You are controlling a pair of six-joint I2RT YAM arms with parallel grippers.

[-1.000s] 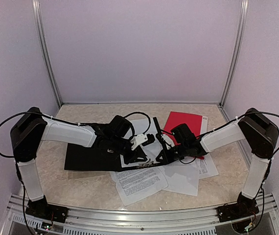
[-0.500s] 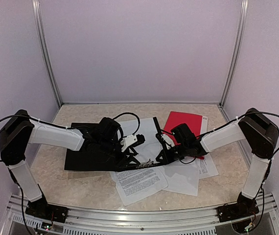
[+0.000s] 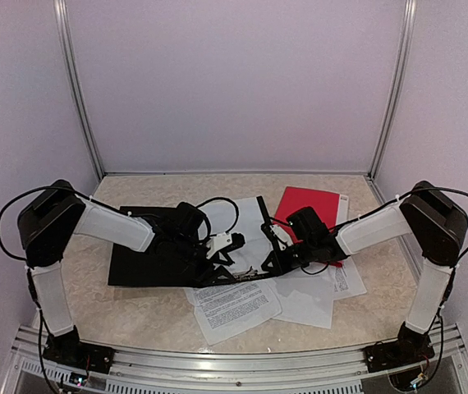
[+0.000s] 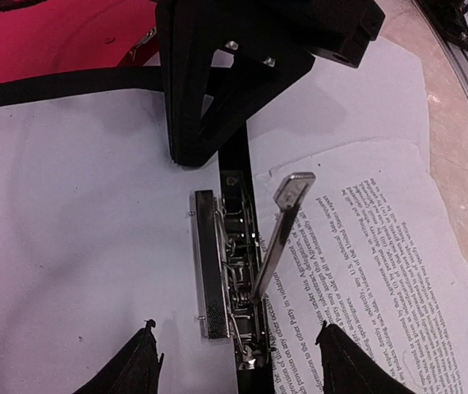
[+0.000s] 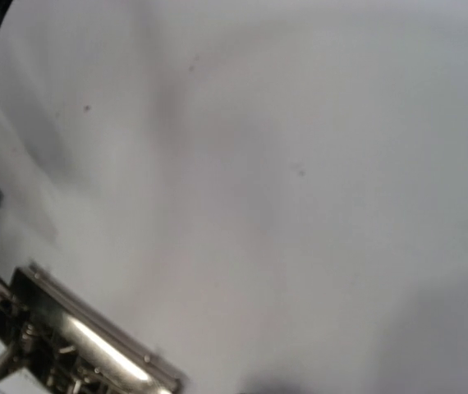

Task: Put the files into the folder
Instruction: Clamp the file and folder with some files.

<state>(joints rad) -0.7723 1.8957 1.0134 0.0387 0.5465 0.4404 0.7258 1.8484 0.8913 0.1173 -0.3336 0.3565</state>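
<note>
Files [image 3: 238,305] lie loose on the tabletop [image 3: 135,320] in the top view, overlapping the near right corner of the open black folder [image 3: 139,264]. A red folder [image 3: 308,203] sits behind. The left gripper [image 3: 232,245] and right gripper [image 3: 270,261] hang low, close together.

In the left wrist view, the left gripper is spread wide astride a metal clip [image 4: 217,271] with its lever [image 4: 279,230] tilted up. A blank sheet [image 4: 78,230] lies on one side and a printed sheet [image 4: 365,271] on the other.

In the right wrist view, blank paper fills the frame, with the clip in the corner. The right gripper is shut.
</note>
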